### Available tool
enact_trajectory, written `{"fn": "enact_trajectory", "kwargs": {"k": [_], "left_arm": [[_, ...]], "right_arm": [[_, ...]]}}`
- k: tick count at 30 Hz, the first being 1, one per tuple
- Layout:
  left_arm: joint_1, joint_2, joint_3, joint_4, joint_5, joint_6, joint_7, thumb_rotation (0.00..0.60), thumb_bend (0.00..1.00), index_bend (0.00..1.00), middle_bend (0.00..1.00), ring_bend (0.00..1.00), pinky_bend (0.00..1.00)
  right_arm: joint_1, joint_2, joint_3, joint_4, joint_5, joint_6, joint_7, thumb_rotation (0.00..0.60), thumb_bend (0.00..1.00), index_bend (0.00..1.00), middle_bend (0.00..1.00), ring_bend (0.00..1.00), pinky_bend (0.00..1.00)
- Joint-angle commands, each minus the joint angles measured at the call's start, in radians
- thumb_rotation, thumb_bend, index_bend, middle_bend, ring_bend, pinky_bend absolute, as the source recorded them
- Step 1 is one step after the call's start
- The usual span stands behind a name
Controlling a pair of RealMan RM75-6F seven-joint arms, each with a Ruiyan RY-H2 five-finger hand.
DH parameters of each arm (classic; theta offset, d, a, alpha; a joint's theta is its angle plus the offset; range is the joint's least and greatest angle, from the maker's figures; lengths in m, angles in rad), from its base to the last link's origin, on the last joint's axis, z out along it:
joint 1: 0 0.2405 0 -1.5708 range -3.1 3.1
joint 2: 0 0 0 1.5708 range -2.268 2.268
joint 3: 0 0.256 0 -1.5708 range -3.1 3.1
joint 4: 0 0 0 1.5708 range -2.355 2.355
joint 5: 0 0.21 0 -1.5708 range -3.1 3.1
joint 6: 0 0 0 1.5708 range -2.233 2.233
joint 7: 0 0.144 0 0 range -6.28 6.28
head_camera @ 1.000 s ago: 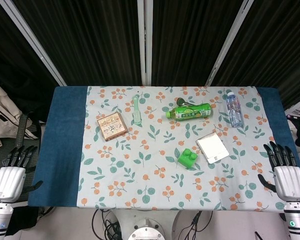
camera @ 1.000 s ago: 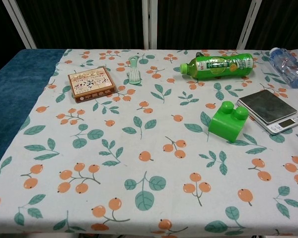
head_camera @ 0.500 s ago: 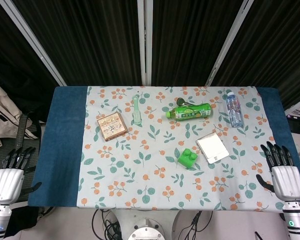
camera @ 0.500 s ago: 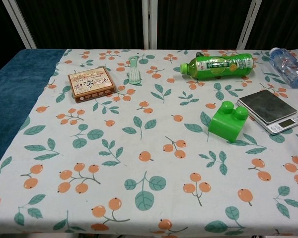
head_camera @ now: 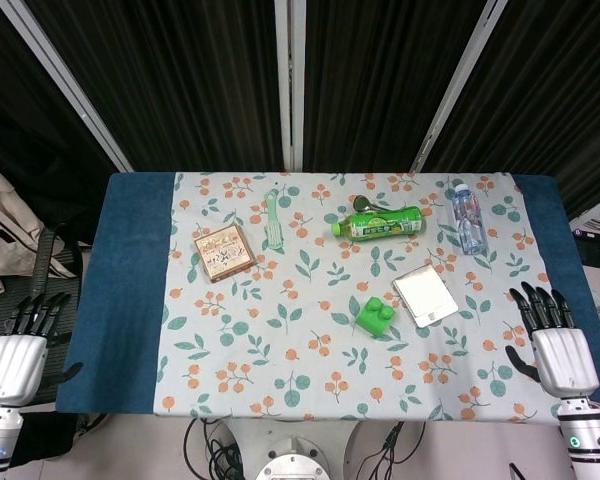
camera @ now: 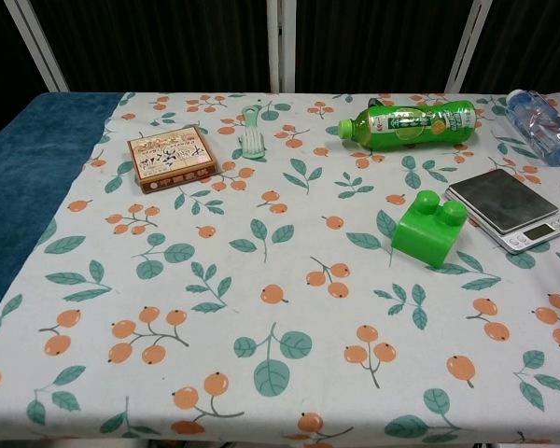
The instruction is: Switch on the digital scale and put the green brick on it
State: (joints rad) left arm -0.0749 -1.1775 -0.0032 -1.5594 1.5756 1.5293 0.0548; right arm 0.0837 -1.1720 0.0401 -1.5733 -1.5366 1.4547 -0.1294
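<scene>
A: Green brick (camera: pixel 430 229)?
B: On the cloth, just left of the digital scale (camera: pixel 511 208).
A: Hands?
B: Right hand (head_camera: pixel 555 345) near the scale's side, left hand (head_camera: pixel 18 355) well away; both spread, holding nothing.

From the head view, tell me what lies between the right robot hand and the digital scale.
Nothing visible does. Only bare floral tablecloth separates the right robot hand from the digital scale. The green brick sits on the scale's far side, and the water bottle lies behind the scale, off that line.
</scene>
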Motion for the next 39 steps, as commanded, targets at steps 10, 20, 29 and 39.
{"fn": "enact_trajectory", "kwargs": {"k": [10, 20, 29, 39], "left_arm": [[0.007, -0.007, 0.009, 0.002, 0.008, 0.003, 0.004, 0.6, 0.06, 0.06, 0.07, 0.0, 0.0], [0.009, -0.02, 0.016, 0.023, 0.005, -0.008, -0.015, 0.6, 0.06, 0.06, 0.07, 0.0, 0.0], [0.013, -0.025, 0.018, 0.05, 0.0, -0.009, -0.046, 0.6, 0.06, 0.06, 0.07, 0.0, 0.0], [0.013, -0.035, 0.019, 0.067, 0.001, -0.012, -0.061, 0.6, 0.06, 0.06, 0.07, 0.0, 0.0]], "right_arm": [[0.051, 0.025, -0.021, -0.048, -0.025, -0.086, -0.065, 0.6, 0.36, 0.0, 0.0, 0.0, 0.0], [0.126, 0.035, -0.044, -0.139, 0.093, -0.3, -0.243, 0.6, 0.23, 0.0, 0.12, 0.02, 0.0], [0.174, -0.016, -0.029, -0.146, 0.188, -0.363, -0.367, 0.6, 0.29, 0.0, 0.49, 0.37, 0.12], [0.234, 0.001, -0.025, -0.179, 0.288, -0.459, -0.39, 0.6, 0.42, 0.0, 0.7, 0.53, 0.36]]}}
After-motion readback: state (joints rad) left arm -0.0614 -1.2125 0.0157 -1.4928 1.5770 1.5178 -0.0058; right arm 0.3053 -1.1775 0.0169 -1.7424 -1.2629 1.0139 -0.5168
